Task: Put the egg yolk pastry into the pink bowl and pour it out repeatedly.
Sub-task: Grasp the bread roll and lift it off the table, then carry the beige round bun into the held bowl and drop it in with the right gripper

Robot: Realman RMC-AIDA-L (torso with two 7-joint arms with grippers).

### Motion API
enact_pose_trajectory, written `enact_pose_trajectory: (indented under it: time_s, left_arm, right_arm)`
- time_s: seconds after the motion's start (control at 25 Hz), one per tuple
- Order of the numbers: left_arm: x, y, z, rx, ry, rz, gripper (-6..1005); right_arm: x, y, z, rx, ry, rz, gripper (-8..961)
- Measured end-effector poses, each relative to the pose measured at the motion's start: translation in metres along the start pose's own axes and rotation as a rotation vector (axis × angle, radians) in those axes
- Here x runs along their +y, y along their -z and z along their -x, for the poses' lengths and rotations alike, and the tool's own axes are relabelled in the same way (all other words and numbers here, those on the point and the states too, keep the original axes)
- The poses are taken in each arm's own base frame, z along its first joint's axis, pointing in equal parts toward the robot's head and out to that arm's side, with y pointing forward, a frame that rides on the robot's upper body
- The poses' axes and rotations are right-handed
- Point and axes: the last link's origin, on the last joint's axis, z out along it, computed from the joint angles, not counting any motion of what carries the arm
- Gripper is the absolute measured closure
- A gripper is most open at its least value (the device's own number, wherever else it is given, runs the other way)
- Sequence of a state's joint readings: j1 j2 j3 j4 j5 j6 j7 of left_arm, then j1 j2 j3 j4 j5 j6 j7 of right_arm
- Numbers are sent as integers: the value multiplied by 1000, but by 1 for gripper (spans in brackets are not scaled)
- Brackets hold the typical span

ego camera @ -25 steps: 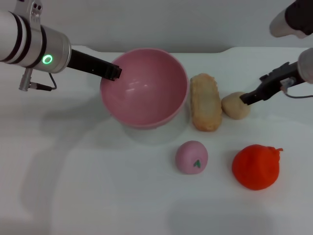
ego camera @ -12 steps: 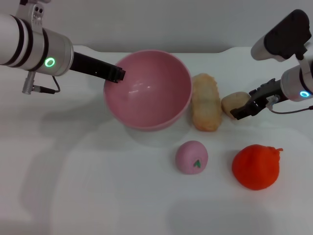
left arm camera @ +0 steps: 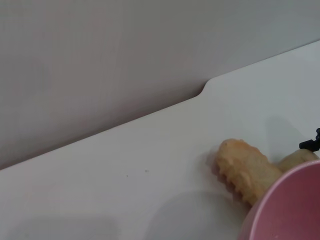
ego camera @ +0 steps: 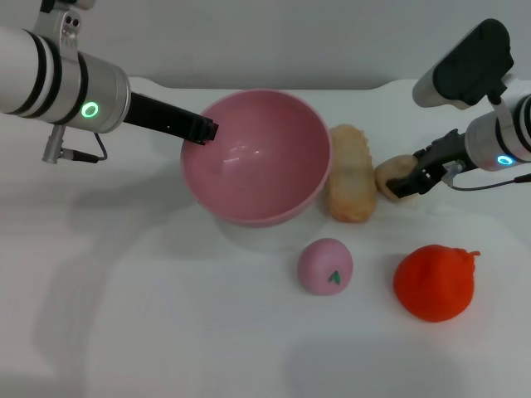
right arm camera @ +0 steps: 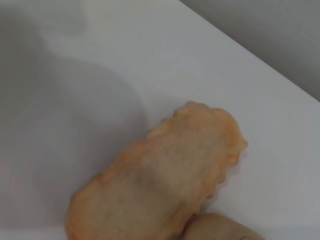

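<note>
The pink bowl (ego camera: 257, 157) hangs tilted just above the white table at centre back, casting a shadow beneath. My left gripper (ego camera: 203, 130) is shut on its left rim; the left wrist view catches only a slice of that rim (left arm camera: 290, 205). The egg yolk pastry (ego camera: 394, 174), a small beige ball, lies on the table right of the long bread. My right gripper (ego camera: 408, 184) is down against the pastry's right side, partly covering it. The pastry also peeks in at the left wrist view (left arm camera: 298, 160) and the right wrist view (right arm camera: 220, 229).
A long tan bread (ego camera: 348, 172) lies between bowl and pastry, nearly touching the bowl's right side. A pink ball with a green mark (ego camera: 325, 265) and an orange-red lumpy item (ego camera: 434, 282) sit nearer the front. A grey wall runs along the table's back edge.
The left gripper has carried the bowl a little to the right, close to the bread. The right gripper has dropped lower and moved left onto the pastry.
</note>
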State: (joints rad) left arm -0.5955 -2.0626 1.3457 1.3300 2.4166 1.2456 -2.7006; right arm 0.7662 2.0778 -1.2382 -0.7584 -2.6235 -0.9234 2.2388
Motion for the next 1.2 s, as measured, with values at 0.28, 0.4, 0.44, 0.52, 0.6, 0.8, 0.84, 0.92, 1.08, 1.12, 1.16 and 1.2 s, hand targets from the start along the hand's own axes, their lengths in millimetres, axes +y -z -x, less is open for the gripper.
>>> enact_pose_trajectory:
  time_s: [0.28,0.4,0.44,0.52,0.6,0.8,0.84,0.92,1.08,1.12,1.16,1.2]
  left_arm:
    - [0,0,0,1,1,-1,955]
    - [0,0,0,1,1,-1,955]
    - [0,0,0,1,1,-1,955]
    - [-1,1,0,0,0,-1,955]
    - [-1,1,0,-1,0,-1,956]
    - [-1,2,0,-4,-1,0,956]
    - [-1,2,0,-4,-1,0,956]
    - [-1,1,0,-5,-2,0,956]
    - [1,1,-2,-7,-11,4,956]
    - [1,1,-2,-7,-11,4,956]
    - [3,-1,-3,-11,-17,7,956]
    - [4,-2,-3,-14,-19,10,956]
  right_arm:
    - [1,-1,-1,0,15,-7,340]
    - [0,2,1,-5,16,-9,404]
    - [0,4,2,-9,14,-10,413]
    - [-1,11,3,-19,5,-8,432]
    - [-3,28,7,-48,-8,-20,451]
    - [-4,64,21,-131,10,-77,471]
    - [-5,73,25,-152,16,-91,476]
    - [-3,92,34,-195,38,-112,484]
    - [21,123,58,-318,110,-80,504]
    - [29,130,63,-349,130,-65,512]
    - [39,137,69,-386,161,-45,521]
    - [48,142,72,-408,187,-33,529]
